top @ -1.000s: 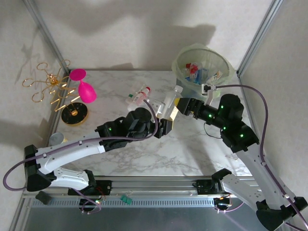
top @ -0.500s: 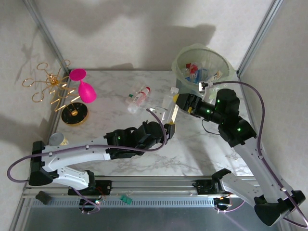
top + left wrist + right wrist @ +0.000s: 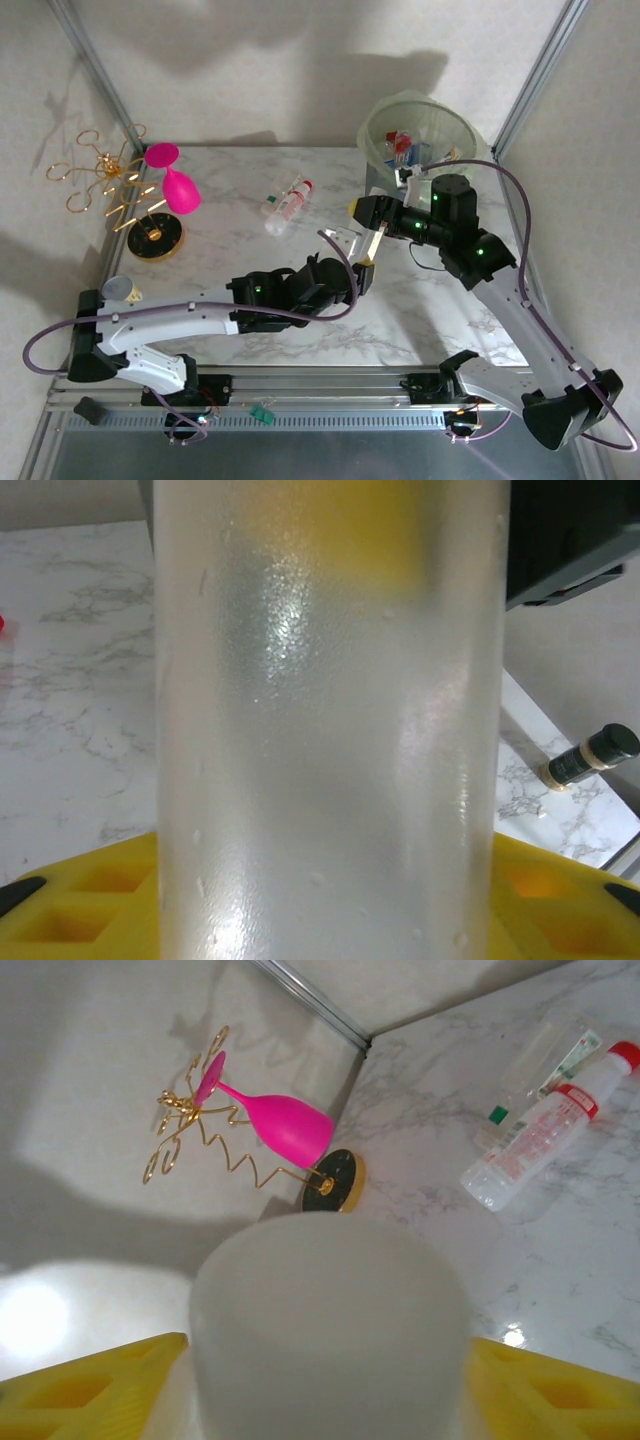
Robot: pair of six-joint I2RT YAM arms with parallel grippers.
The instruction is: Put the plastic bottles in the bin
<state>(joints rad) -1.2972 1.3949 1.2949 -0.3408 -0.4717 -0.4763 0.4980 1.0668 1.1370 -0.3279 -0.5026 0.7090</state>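
- The left gripper point(image 3: 352, 250) is pinching a frosted clear bottle point(image 3: 330, 730) between its yellow pads point(image 3: 90, 900), in front of the bin point(image 3: 367, 135) and slightly to its left.
- The right gripper point(image 3: 366, 222) has that bottle's end between its fingers point(image 3: 80, 1385); whether they are pressed onto it, I cannot tell.
- Inside the bin lie several bottles point(image 3: 402, 146), red and blue caps showing.
- Well left of the bin, two more lie side by side on the table point(image 3: 420, 310): a red-capped bottle point(image 3: 545, 1130) with red print and a green-marked bottle point(image 3: 545, 1065); neither label is readable.

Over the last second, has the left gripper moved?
Yes. The left gripper has moved down and right in the top view, toward the near edge, away from the two lying bottles.
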